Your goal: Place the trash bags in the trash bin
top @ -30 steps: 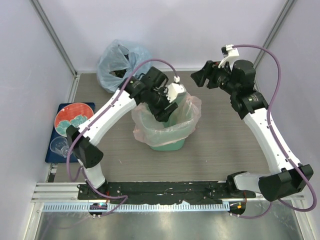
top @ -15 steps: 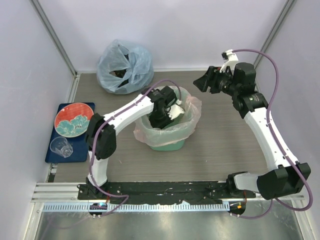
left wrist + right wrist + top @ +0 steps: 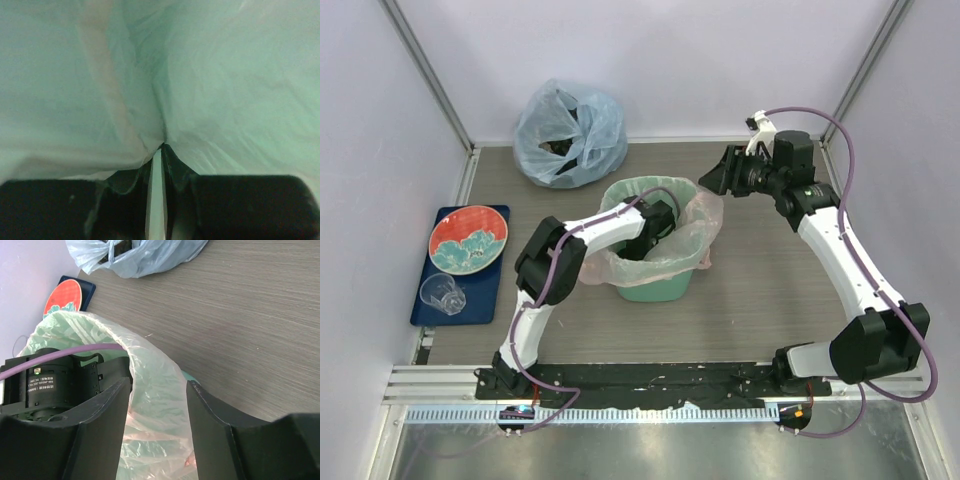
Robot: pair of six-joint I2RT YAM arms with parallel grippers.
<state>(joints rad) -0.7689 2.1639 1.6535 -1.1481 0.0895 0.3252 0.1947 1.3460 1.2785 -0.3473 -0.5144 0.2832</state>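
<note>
Reaching into bin (image 3: 650, 291), left gripper (image 3: 159, 152) seemingly pinches pink bag (image 3: 706, 214); right gripper (image 3: 157, 390) part open.

Pale-blue bag (image 3: 570, 120) sits at back; red plate (image 3: 468, 238) and clear cup (image 3: 442, 293) lie on navy tray (image 3: 485, 302).

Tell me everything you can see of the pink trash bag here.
The pink trash bag is thin, crinkly, translucent film lining the mint-green bin, its mouth open and draped over the rim. Inside, the left gripper is shut on a fold of it. The right gripper, jaws open, is near its right edge.
</note>
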